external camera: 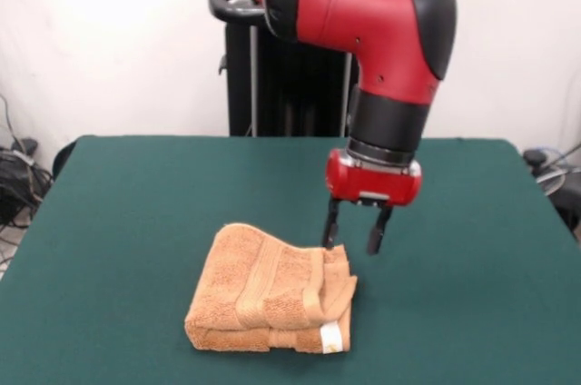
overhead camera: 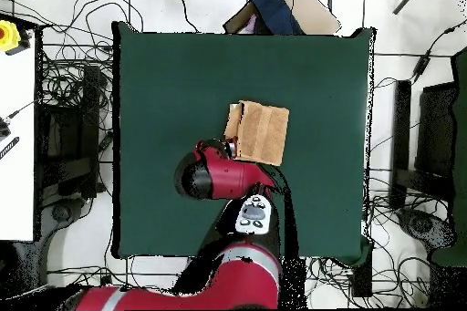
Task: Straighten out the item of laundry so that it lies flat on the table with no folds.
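Two towel (external camera: 270,290) layers frontally; jaws parted (arm (overhead camera: 223,175) hides overhead).

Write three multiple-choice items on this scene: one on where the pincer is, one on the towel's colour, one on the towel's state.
1. Where is the pincer in the front view?
A. Just above the towel's far right corner
B. Off the table's edge
C. Flat on bare felt far from the towel

2. What colour is the towel?
A. Blue
B. Orange-tan
C. White

3. How does the towel lie on the table?
A. Spread flat in one layer
B. Rolled into a tube
C. Folded into stacked layers

Answers:
1 A: the open fingers hang at that corner of the towel.
2 B: the cloth is orange-tan against the dark green top, with a small white tag.
3 C: layers show along its near edge in the front view.
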